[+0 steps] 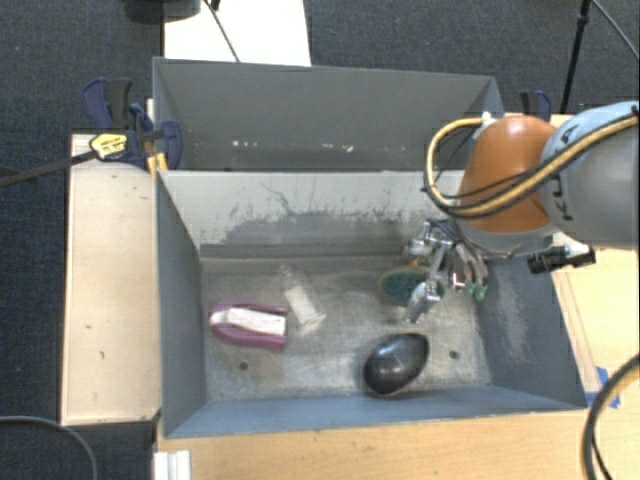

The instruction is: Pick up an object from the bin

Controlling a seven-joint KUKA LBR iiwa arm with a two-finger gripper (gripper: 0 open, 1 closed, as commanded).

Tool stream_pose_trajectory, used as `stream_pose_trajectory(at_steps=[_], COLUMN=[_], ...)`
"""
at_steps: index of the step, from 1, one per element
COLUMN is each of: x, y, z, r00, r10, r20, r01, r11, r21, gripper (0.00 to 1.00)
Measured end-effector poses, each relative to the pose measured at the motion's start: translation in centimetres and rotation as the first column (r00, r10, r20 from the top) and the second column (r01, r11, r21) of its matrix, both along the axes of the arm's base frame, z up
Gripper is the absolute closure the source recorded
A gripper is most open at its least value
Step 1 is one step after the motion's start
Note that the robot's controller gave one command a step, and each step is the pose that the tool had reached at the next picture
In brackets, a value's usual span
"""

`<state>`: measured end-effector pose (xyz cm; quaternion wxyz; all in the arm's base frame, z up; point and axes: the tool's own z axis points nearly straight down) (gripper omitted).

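My gripper [428, 293] hangs over the right half of the bin floor, its metal fingers pointing down and to the left. A small dark green rounded thing [400, 287] lies right beside the fingertips, partly hidden behind them. Just below the gripper, near the front wall, rests a glossy black egg-shaped thing [394, 363]. Nothing shows between the fingers.
On the left of the floor lies a purple and white tube-like thing [248, 325]. Next to it sits a small clear wrapped piece [303, 306]. The arm with its orange cover and looped cables reaches in from the right.
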<state>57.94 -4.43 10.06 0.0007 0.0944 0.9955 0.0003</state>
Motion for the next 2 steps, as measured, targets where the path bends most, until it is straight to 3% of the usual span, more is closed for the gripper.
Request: stream_pose_trajectory(at_steps=[1,2], x=[0.89,1.01], y=[-0.32,-0.27], z=[-2.77,-2.63], r00=[0.98,0.981], r10=[-0.197,-0.194], r20=[0.005,0.003], r01=[0.197,0.194], r11=[0.98,0.981], r21=[0.003,0.001], gripper=[0.0,0.0])
